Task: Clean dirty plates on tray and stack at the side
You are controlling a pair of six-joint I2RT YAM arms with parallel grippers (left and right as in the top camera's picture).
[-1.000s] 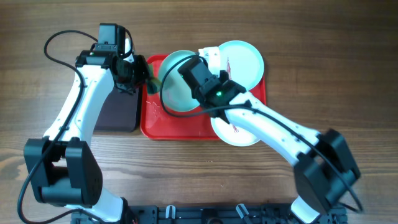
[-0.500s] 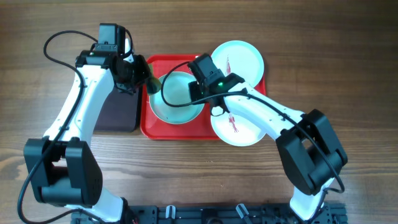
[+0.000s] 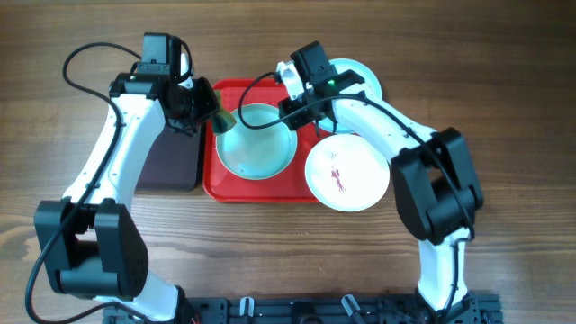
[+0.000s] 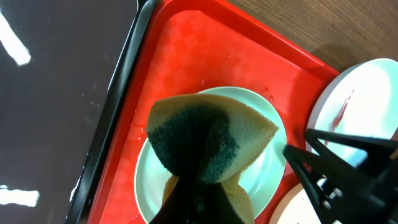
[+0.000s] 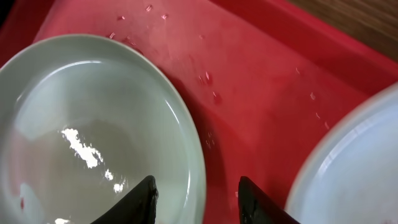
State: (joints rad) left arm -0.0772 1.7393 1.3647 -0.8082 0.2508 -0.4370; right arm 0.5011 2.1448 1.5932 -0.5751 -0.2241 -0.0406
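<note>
Sponge of yellow foam with a dark green face (image 4: 208, 143) is clamped in the left hand (image 3: 205, 112) above the pale aqua round plate (image 5: 93, 124) on the red plastic tray (image 5: 261, 74), while the right hand's (image 5: 198, 186) parted fingers (image 5: 144, 196) straddle that plate's rim, probably to steady it.

Brown wood-grain table (image 3: 504, 72) fills view; black mounting rail (image 3: 297, 310) along near edge; even light, soft shadows.

So in the overhead view the tray (image 3: 216, 184) is upper centre, with a narrower tray (image 3: 171, 166) right against its left side. 1 plate (image 3: 261, 148) lies in its left half, a sponge (image 3: 224, 121) over that plate's upper-left rim. The 2nd plate (image 3: 351, 175) overhangs the lower-right corner, the 3rd plate (image 3: 364, 79) the upper-right.
</note>
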